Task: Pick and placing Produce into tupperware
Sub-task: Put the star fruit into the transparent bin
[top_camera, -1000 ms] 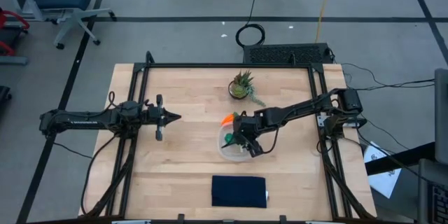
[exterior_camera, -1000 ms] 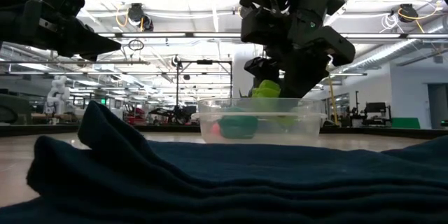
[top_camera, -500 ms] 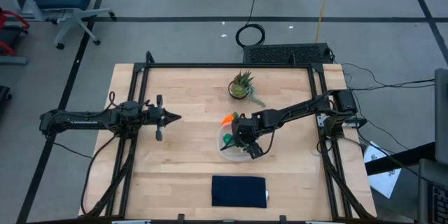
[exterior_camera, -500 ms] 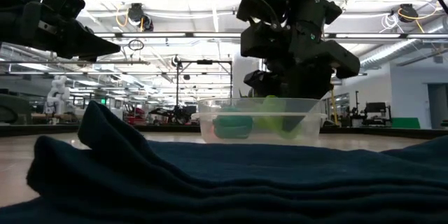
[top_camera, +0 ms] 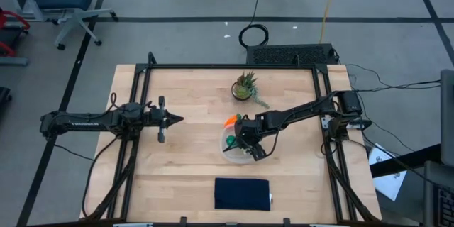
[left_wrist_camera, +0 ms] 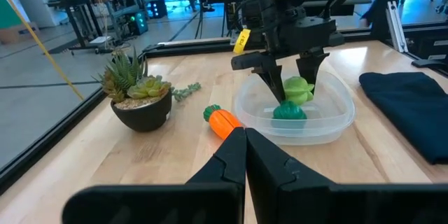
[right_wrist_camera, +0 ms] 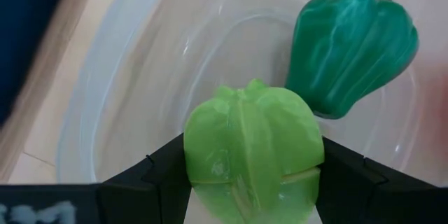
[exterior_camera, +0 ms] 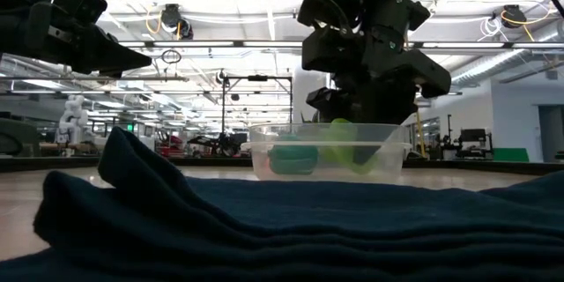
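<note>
The clear tupperware sits on the table, right of the middle. My right gripper reaches down into it and is shut on the light yellow-green leaf piece. The dark green lump lies on the tupperware's floor beside that piece. The orange carrot lies on its side on the wood, just outside the tupperware's far left corner. My left gripper hovers shut above the table's left half, apart from everything. My right gripper pinches the light yellow-green piece by its two opposite sides between both fingers. The fingers come from above, pointing down into the tupperware. The piece sits low inside the walls; I cannot tell whether it touches the floor.
A spiky potted plant stands toward the far edge, behind the tupperware. A dark navy cloth lies folded at the near edge and fills the low view's foreground. Bare wood lies between the left gripper and the tupperware.
My right gripper has moved down into the tupperware, carrying the light yellow-green piece from above the rim to below it, next to the dark green lump. Over the last half second it has hardly moved.
</note>
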You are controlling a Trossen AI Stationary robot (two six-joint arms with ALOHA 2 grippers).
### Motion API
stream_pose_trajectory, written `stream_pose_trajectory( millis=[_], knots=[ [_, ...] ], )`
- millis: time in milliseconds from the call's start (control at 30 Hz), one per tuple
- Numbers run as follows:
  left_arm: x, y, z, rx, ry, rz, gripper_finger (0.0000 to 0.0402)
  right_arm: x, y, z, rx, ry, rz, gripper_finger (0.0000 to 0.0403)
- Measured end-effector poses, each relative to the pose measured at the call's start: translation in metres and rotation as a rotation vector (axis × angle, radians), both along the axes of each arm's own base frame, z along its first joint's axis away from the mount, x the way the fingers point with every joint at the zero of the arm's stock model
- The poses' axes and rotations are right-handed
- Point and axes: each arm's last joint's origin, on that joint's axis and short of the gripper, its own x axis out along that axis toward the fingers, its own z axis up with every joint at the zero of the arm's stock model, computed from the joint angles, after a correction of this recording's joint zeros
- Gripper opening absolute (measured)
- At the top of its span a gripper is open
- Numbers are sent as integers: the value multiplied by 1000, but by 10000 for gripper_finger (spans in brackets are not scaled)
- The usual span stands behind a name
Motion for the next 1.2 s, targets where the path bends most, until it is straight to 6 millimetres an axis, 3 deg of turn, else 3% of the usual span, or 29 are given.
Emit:
stream_pose_trajectory(
  millis=[500,800,1200],
  knots=[
    [0,0,0,-2,1,0,5,-1,0,0,20,17,0,225],
    [0,0,0,-4,-1,0,5,-2,0,-1,23,21,-11,258],
    [0,0,0,-3,-1,0,5,0,0,2,26,16,-24,258]
  ],
)
